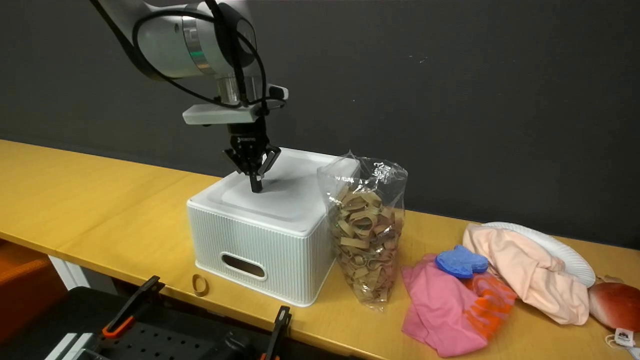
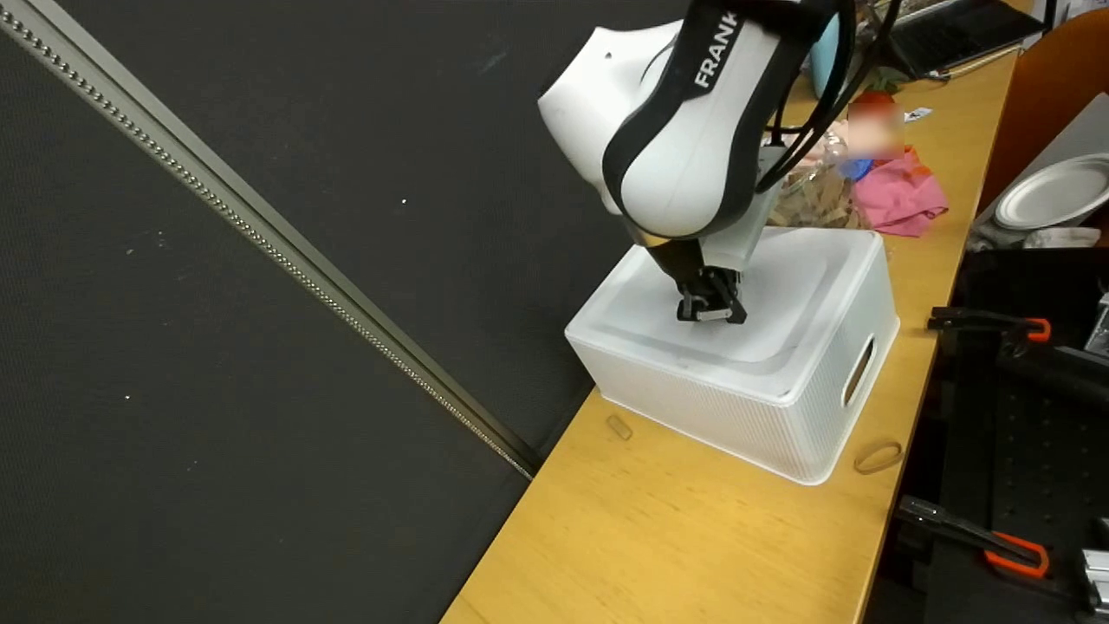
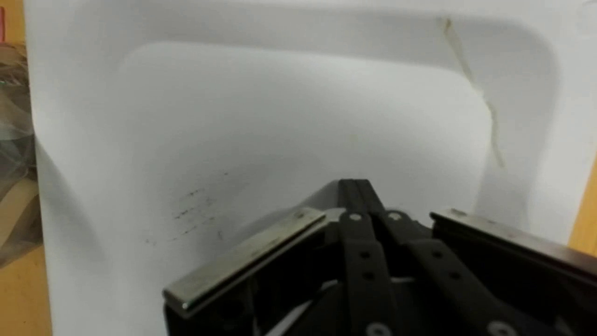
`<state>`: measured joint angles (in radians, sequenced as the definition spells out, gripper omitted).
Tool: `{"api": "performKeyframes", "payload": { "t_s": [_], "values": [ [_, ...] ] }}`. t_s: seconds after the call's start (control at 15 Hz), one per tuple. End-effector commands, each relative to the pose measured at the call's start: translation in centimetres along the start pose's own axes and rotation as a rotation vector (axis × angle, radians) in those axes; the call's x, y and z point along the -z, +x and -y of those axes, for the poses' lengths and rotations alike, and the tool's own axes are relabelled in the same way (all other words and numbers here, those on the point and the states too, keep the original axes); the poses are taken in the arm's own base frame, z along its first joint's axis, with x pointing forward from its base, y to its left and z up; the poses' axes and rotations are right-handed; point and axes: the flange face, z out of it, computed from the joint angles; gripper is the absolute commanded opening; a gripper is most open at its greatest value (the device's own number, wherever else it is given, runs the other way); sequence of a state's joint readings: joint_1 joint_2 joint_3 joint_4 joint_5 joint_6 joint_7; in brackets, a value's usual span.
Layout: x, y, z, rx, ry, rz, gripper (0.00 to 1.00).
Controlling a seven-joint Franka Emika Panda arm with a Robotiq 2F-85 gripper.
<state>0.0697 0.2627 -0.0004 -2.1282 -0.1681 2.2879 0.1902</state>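
Observation:
My gripper [image 1: 256, 190] points straight down over a white ribbed box [image 1: 250, 260], its black fingertips pressed together with nothing between them. In the wrist view the gripper [image 3: 355, 182] stands over the recessed top, which bears dark scuffs [image 3: 186, 212] and a thin yellowish streak [image 3: 492, 123]. Whether the tips touch the top or hover just above it, I cannot tell. An oval handle slot [image 2: 858, 371] opens in the box's side. Close beside the box is a clear plastic bag [image 1: 367, 240] of tan bands, partly hidden behind the arm in an exterior view [image 2: 810, 199].
Loose tan bands [image 1: 200, 285] [image 2: 619, 425] lie on the wooden table [image 2: 693, 529]. Past the bag are a pink cloth [image 1: 440, 310], a blue piece [image 1: 461, 262], a peach cloth [image 1: 530, 270] and a white plate [image 1: 565, 255]. Clamps [image 1: 132, 305] grip the table's edge; a dark wall [image 1: 475, 100] stands behind.

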Motion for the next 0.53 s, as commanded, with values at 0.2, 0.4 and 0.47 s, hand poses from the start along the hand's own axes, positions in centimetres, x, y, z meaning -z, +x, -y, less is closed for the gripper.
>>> {"api": "performKeyframes", "payload": {
  "t_s": [0.2,0.4,0.47],
  "values": [
    [0.3,-0.6,-1.0,-0.010,-0.046,-0.062,0.00],
    [-0.1,0.4,-2.8,-0.058,-0.029,-0.138,0.00],
    [0.1,0.7,-3.3,-0.074,-0.009,-0.168,0.00]
  ]
}}
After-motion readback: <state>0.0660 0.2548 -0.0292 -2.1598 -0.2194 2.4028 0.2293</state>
